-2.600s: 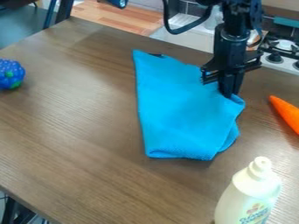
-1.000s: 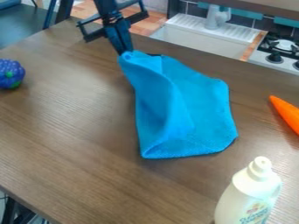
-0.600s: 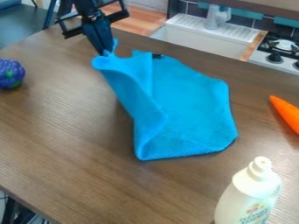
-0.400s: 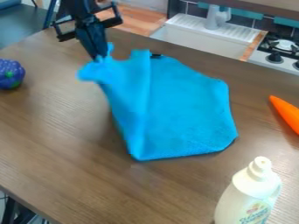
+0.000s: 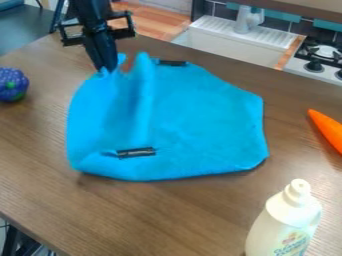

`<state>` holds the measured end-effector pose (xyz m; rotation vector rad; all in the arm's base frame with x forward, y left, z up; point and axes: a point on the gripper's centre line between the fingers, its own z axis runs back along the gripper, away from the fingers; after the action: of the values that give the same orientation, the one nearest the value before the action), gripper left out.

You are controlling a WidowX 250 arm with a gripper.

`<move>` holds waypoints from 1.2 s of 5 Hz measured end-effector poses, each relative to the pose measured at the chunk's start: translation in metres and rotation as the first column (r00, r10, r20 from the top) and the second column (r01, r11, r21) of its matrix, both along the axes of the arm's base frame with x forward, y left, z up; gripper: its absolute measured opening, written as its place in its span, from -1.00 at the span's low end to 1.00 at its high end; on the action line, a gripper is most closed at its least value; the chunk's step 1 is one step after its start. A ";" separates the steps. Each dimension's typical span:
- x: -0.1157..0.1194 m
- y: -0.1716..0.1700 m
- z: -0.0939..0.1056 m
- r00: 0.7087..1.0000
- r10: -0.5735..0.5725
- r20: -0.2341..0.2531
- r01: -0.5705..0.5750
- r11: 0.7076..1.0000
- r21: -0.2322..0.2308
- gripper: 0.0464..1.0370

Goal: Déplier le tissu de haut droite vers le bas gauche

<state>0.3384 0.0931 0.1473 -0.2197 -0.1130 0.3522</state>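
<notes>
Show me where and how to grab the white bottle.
Best bet: take the bottle by its narrow neck, just under the cap, coming straight down from above. It stands upright, and its top tapers in from the wide body, so the neck should be easiest to close around.

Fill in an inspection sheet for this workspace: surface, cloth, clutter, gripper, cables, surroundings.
Surface: brown wood-grain table, no spill seen.
Job's things: blue cloth spread over the table, with raised folds at its upper left; one black strip near its lower edge, another at its upper edge.
Clutter: pale bottle upright at lower right, orange pointed object at the right edge, blue-purple bumpy object at the left edge; none touches the cloth.
Gripper: black gripper pinches the cloth's upper-left part.
Cables on the table: nothing seen.
Surroundings: sink with tap and stove beyond the table's far edge.
</notes>
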 end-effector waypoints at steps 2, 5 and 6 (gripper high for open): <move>0.006 0.002 0.005 0.999 0.001 -0.040 0.001 0.999 0.054 -0.99; 0.007 0.033 0.029 0.902 0.426 -0.076 -0.429 0.902 -0.037 -0.99; 0.004 0.038 0.025 0.874 0.478 -0.093 -0.480 0.877 0.003 -0.95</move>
<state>0.3424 0.1315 0.1720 -0.1936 -0.0728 0.8602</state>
